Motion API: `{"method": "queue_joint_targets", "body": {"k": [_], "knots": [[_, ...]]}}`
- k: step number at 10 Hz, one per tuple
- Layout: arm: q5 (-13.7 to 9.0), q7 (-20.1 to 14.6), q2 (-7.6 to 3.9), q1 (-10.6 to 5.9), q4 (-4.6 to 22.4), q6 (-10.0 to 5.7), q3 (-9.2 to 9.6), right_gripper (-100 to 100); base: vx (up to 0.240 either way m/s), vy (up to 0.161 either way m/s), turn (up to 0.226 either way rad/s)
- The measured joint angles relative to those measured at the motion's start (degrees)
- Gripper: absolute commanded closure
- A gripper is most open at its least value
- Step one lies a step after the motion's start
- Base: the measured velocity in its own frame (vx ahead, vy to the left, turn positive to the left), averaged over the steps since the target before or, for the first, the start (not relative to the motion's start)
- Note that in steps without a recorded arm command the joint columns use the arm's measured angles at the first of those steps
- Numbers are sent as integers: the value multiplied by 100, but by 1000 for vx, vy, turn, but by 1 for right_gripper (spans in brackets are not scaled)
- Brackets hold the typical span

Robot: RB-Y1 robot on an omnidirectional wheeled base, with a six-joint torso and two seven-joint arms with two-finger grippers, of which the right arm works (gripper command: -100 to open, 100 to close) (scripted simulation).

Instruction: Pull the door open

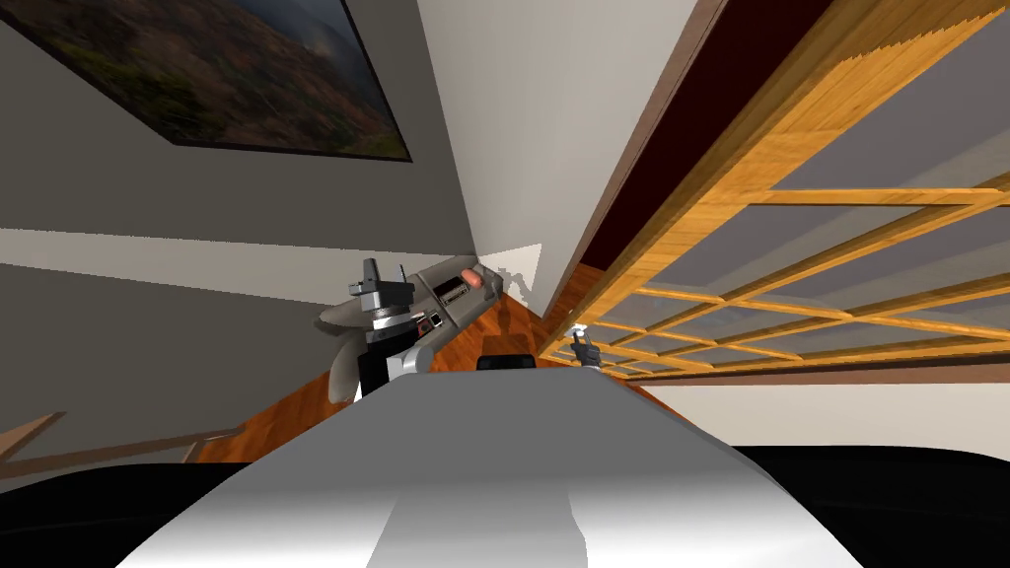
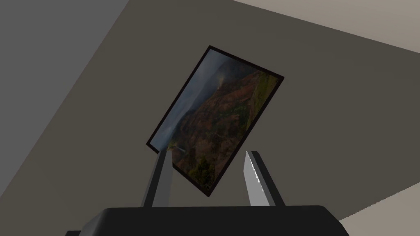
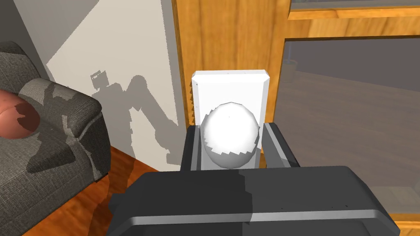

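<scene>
**Q:** Where is the knob located?
**A:** The white knob is mounted on a white backplate. The backplate is fitted at the edge of the wood-framed, glazed door, just beside a pale wall.

**Q:** How is the right gripper set?
**A:** It is closed on the knob. Both fingers are pressed against the knob's sides.

**Q:** And the left gripper?
**A:** It is held raised at the robot's left, well apart from the door. Its fingers are spread, and nothing is held between them.

**Q:** What is found nearby?
**A:** A grey sofa with a reddish cushion is placed by the wall, on a wooden floor.
</scene>
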Motion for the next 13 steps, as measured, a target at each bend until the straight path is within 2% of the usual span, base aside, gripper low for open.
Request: {"method": "queue_joint_targets", "body": {"k": [1, 2, 7, 9, 10, 11, 13], "knots": [[10, -9, 5, 14, 8, -1, 21, 100, -195, -3, 149], [23, -40, -47, 34, 3, -39, 46, 100, -269, -17, 148], [179, -363, -269, 81, 206, -405, 342, 100, -249, -32, 128], [218, -428, -292, 99, 264, -473, 419, 100, -94, -8, 26], [265, -452, -292, 97, 360, -575, 472, 100, -108, -10, 46], [313, -482, -325, 176, 385, -725, 525, 100, -132, -34, 31], [415, -460, -425, 420, 234, -923, 656, 100, -95, -39, 16]]}}
